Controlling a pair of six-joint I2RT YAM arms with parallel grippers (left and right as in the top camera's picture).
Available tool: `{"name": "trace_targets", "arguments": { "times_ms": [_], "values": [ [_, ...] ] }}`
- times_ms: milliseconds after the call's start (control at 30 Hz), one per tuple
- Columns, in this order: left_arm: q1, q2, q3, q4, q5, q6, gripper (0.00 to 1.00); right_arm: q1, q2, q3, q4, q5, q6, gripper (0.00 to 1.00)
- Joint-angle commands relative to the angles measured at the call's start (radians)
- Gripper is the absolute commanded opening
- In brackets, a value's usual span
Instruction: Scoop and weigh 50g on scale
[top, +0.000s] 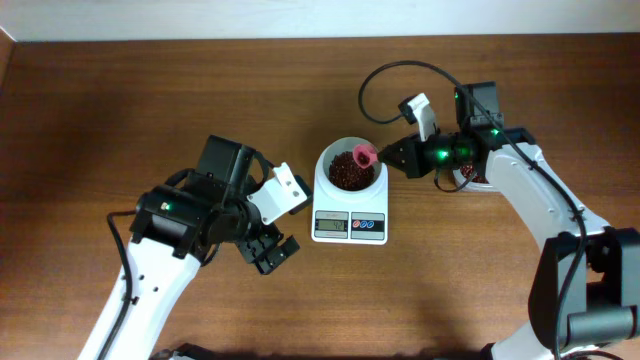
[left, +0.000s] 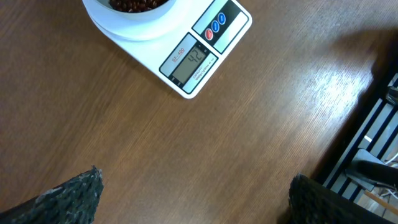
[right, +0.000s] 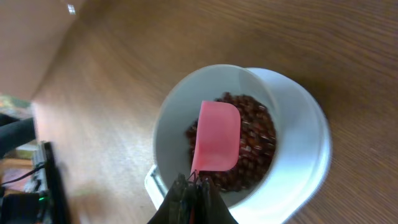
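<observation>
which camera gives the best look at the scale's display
Left wrist: the display sits close and facing the camera, digits large and sharp. Overhead shows the display only as a tiny grey strip, unreadable. Right wrist shows the bowl and pink scoop, but no display.

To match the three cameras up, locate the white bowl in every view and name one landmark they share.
Overhead: white bowl just above centre, on the scale.
Left wrist: white bowl cut off by the top edge, left of centre.
Right wrist: white bowl filling the middle, beneath the pink scoop.
Shared landmark: the red-brown beans inside it, visible in all three.
</observation>
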Motion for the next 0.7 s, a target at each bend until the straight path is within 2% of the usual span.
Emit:
{"name": "trace_targets", "arguments": {
  "times_ms": [0, 67, 100, 133, 167, 200, 233, 267, 300, 467, 500, 533, 633, 667],
  "values": [
    [0.003, -0.007, -0.003, 0.002, 0.011, 0.016, 0.99, 0.034, -0.001, 0.013, 0.006, 0.051, 0.013, 0.04],
    [0.003, -0.007, -0.003, 0.002, 0.011, 0.016, 0.99, 0.034, -0.001, 0.015, 0.013, -0.008, 0.013, 0.04],
    [0.003, -0.007, -0.003, 0.002, 0.011, 0.016, 0.99, 0.032, -0.001, 0.019, 0.019, -0.108, 0.008, 0.04],
    [0.003, -0.007, -0.003, 0.002, 0.011, 0.016, 0.99, 0.027, -0.002, 0.021, 0.024, -0.282, -0.116, 0.04],
    [0.003, -0.007, -0.003, 0.002, 0.011, 0.016, 0.99, 0.026, -0.001, 0.021, 0.021, -0.186, -0.121, 0.04],
    [0.003, -0.007, -0.003, 0.002, 0.011, 0.016, 0.99, 0.031, 0.0, 0.021, 0.007, 0.07, 0.006, 0.04],
    [0.003, -0.007, -0.003, 0.002, 0.011, 0.016, 0.99, 0.038, 0.0, 0.021, -0.014, 0.214, 0.077, 0.04],
    [0.003, -0.007, -0.003, 0.002, 0.011, 0.016, 0.99, 0.047, -0.002, 0.021, -0.03, 0.205, 0.05, 0.04],
    [0.003, -0.007, -0.003, 0.002, 0.011, 0.016, 0.99, 0.058, -0.002, 0.021, -0.024, 0.116, 0.011, 0.04],
    [0.003, -0.007, -0.003, 0.002, 0.011, 0.016, 0.99, 0.066, -0.005, 0.029, -0.015, 0.048, 0.01, 0.04],
    [0.003, -0.007, -0.003, 0.002, 0.011, 0.016, 0.99, 0.063, -0.008, 0.043, -0.014, -0.086, 0.001, 0.04],
    [0.003, -0.007, -0.003, 0.002, 0.011, 0.016, 0.99, 0.051, -0.014, 0.051, -0.01, -0.19, -0.082, 0.04],
    [0.003, -0.007, -0.003, 0.002, 0.011, 0.016, 0.99, 0.084, -0.015, 0.052, -0.052, 0.258, 0.005, 0.04],
    [0.003, -0.007, -0.003, 0.002, 0.011, 0.016, 0.99, 0.105, -0.02, 0.054, -0.06, 0.271, -0.024, 0.04]
  ]
}}
